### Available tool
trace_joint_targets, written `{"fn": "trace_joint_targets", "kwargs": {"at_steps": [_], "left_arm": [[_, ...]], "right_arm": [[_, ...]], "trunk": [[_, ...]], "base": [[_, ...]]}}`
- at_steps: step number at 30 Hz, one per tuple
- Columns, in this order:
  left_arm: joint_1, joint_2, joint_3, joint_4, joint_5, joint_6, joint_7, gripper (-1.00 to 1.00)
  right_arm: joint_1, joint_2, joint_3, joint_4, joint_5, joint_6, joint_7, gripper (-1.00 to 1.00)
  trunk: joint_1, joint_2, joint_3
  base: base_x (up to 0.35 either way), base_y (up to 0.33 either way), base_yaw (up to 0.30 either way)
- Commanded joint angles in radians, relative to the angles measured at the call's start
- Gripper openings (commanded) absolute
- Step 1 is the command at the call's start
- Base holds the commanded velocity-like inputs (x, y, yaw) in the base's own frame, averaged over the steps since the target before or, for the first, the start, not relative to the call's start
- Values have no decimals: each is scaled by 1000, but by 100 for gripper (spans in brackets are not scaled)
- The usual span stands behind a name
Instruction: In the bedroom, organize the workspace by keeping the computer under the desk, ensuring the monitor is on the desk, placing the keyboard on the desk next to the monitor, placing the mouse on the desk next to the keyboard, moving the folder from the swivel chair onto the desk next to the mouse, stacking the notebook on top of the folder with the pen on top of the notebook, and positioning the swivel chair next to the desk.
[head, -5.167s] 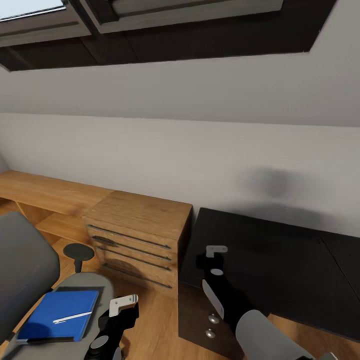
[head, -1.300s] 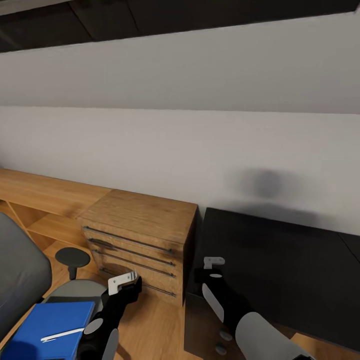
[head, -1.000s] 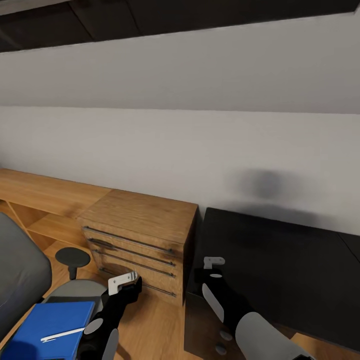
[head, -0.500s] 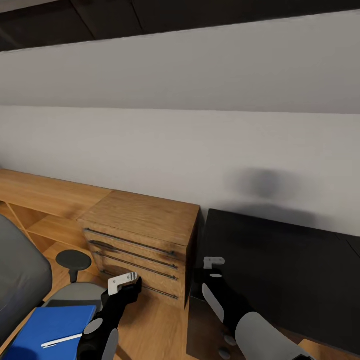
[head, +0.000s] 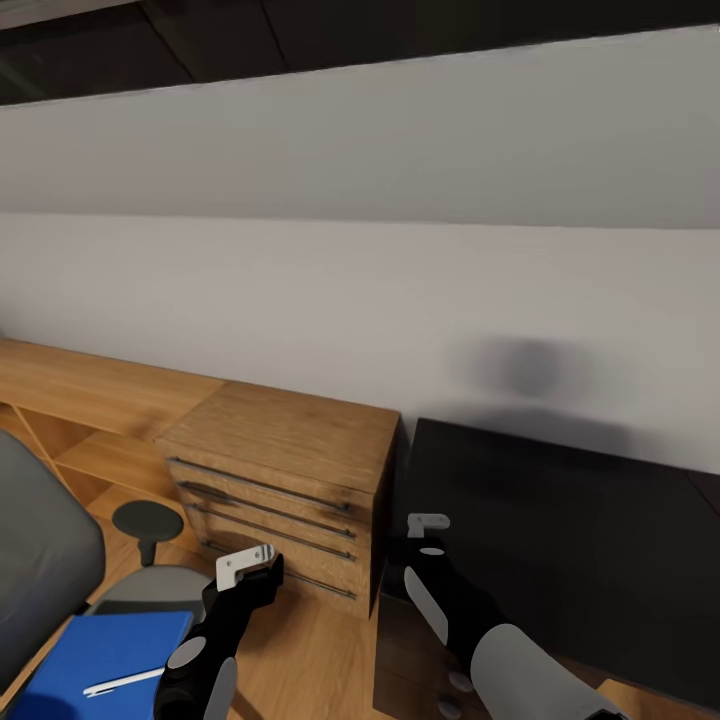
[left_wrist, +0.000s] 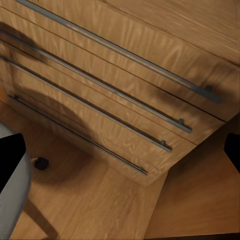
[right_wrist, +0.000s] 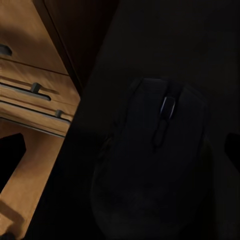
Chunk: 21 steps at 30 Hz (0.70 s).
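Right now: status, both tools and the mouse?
Left tool open, empty, facing wooden drawers. Right tool open over mouse on desk. Folder on chair.

counter: matt black, smooth | low cabinet: grained light wood, brushed metal bar handles | mouse: matt black plastic | folder: smooth bright blue, low sheen | swivel chair: grey cloth-like back | floor: wood boards, slight gloss
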Motion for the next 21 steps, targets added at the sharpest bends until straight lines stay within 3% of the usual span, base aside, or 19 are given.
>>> {"fn": "trace_joint_targets", "kwargs": {"at_steps": [1, 8, 11, 15, 17, 21], "left_arm": [[-1, 0, -2, -1, 11, 4, 9, 100], [-1, 0, -2, 1, 10, 4, 9, 100], [-1, 0, -2, 4, 8, 3, 9, 100], [-1, 0, -2, 4, 8, 3, 9, 100], [-1, 0, -2, 5, 8, 3, 9, 100], [-1, 0, -2, 5, 8, 3, 9, 100]], "right_arm": [[-1, 0, 3, -2, -5, 4, -7, 100], [0, 0, 3, -51, -4, -2, -12, 100], [9, 0, 2, -156, -2, 3, -18, 100], [71, 0, 2, -304, 2, 25, -61, 100], [132, 0, 1, -444, 2, 55, -125, 100], [196, 0, 1, -564, 2, 69, -165, 100]], "trunk": [[-4, 7, 2], [-31, 56, 24], [-42, 77, 33], [-58, 105, 46], [-61, 112, 49], [-61, 112, 49]], "base": [[0, 0, 0], [0, 0, 0], [0, 0, 0], [0, 0, 0], [0, 0, 0], [0, 0, 0]]}}
